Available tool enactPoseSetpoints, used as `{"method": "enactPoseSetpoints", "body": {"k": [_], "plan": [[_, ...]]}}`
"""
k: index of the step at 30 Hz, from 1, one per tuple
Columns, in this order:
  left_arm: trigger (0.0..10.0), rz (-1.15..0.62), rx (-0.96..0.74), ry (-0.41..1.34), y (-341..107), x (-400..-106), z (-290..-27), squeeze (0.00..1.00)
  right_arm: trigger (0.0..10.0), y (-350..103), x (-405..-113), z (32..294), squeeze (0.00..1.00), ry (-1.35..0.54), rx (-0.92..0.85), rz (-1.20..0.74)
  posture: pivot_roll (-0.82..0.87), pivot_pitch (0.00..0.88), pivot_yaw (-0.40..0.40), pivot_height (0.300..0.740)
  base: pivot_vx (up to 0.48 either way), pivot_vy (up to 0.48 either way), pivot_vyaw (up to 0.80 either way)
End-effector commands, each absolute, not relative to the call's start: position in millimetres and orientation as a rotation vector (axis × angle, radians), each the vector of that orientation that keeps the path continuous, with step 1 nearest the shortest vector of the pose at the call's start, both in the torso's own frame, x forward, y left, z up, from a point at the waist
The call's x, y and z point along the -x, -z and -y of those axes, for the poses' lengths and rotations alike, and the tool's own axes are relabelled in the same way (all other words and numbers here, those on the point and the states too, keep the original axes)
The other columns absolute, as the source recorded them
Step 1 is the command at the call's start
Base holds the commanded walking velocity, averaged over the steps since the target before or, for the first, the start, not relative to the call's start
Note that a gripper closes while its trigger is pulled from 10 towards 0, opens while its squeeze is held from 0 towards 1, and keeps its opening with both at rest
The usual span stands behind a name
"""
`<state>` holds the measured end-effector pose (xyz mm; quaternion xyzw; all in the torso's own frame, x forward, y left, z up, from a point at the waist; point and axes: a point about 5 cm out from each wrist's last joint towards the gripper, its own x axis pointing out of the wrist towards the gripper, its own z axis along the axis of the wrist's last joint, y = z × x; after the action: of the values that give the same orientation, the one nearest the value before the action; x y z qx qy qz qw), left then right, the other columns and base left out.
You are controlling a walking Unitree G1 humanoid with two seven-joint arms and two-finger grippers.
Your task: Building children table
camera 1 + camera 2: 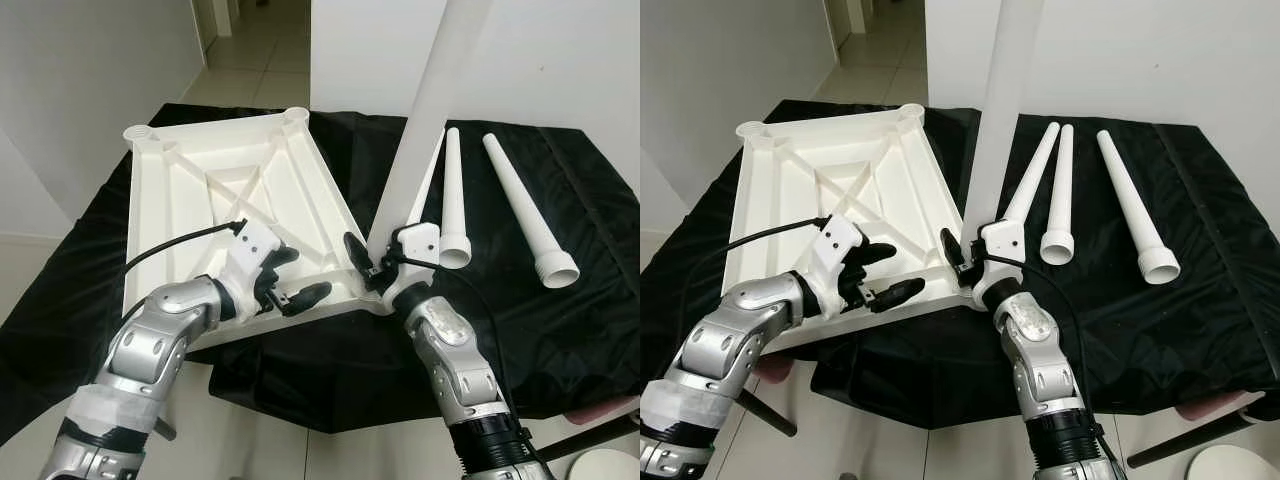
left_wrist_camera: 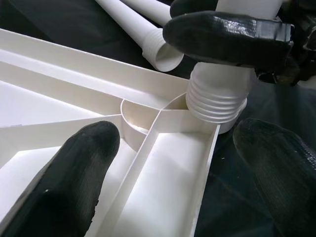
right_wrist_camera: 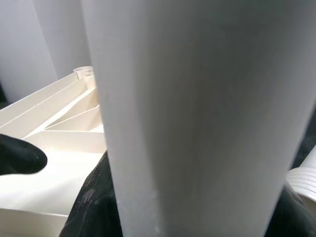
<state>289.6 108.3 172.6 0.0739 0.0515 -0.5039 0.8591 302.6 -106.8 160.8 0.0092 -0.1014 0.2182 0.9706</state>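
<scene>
Two grippers are working at the upturned white tabletop [image 1: 230, 190]: right gripper [image 1: 372, 265] is clenching an upright table leg [image 1: 425, 110] at its corner socket [image 2: 148, 118]; left gripper [image 1: 290, 280] is hovering spread beside.

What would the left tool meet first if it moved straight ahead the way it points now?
Probably the threaded end of the upright leg held by the right tool, at the tabletop's corner socket. The left tool is open; depth is uncertain.

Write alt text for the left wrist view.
A black finger of the right end effector grips a white table leg whose threaded end sits at the corner socket of the upturned white tabletop. The left end effector's open fingers frame that corner; spare legs lie behind on black cloth.
</scene>
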Motion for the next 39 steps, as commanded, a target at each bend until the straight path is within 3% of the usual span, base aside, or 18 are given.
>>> {"method": "enactPoseSetpoints", "body": {"k": [1,24,39], "plan": [[10.0,-0.111,-0.141,1.102,-174,-279,-108,0.0,10.0,-137,-300,114,0.0,-0.43,-0.038,0.117,0.05,0.039,0.01,0.74,0.0,0.0,0.0],[10.0,-0.127,-0.159,1.108,-176,-266,-106,0.0,10.0,-116,-308,139,0.0,-0.336,-0.111,0.063,0.05,0.039,0.015,0.74,0.0,0.0,0.0],[10.0,-0.131,-0.151,1.091,-178,-268,-108,0.0,10.0,-104,-300,131,0.0,-0.509,0.158,0.073,0.05,0.038,0.015,0.74,0.0,0.0,0.0]]}}
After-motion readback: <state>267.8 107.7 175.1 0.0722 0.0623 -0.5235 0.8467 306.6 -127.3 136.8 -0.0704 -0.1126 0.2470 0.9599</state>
